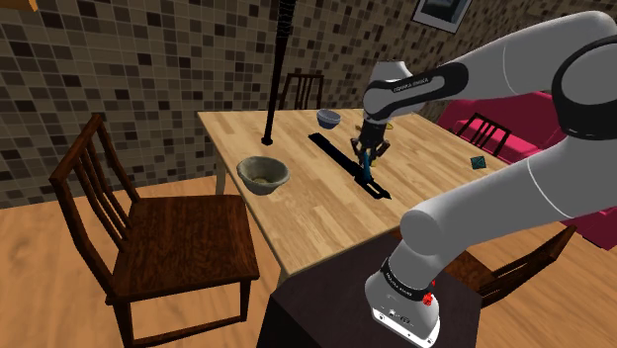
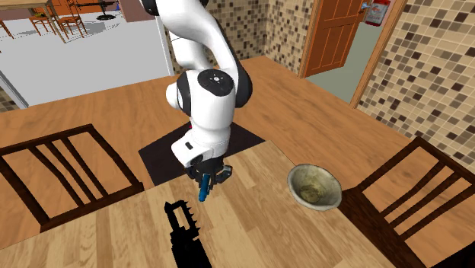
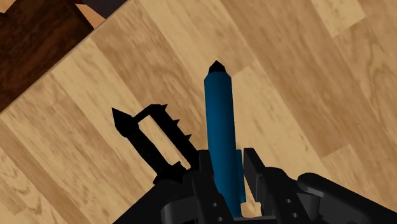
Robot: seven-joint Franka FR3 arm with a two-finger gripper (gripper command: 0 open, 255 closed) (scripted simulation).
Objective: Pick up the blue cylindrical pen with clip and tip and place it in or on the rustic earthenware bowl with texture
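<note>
A blue pen (image 3: 219,130) with a black tip is clasped between my black fingers and points away from the hand, above the wooden table. My gripper (image 1: 369,156) hangs over the table's middle with the pen (image 1: 366,164) held tip down; it is shut on the pen (image 2: 203,187). In the second exterior view the gripper (image 2: 206,178) hovers just above the tabletop. The earthenware bowl (image 1: 263,174), greenish-grey and rough, stands on the table toward the shoulder view's left of the gripper. That bowl (image 2: 313,186) sits to the second exterior view's right of the gripper.
A long black toothed tool (image 1: 348,166) lies on the table (image 1: 297,213) under the gripper, also seen as the black tool (image 3: 153,139). A small blue-grey bowl (image 1: 328,120) and a black lamp pole (image 1: 274,89) stand farther back. Wooden chairs (image 1: 158,237) flank the table.
</note>
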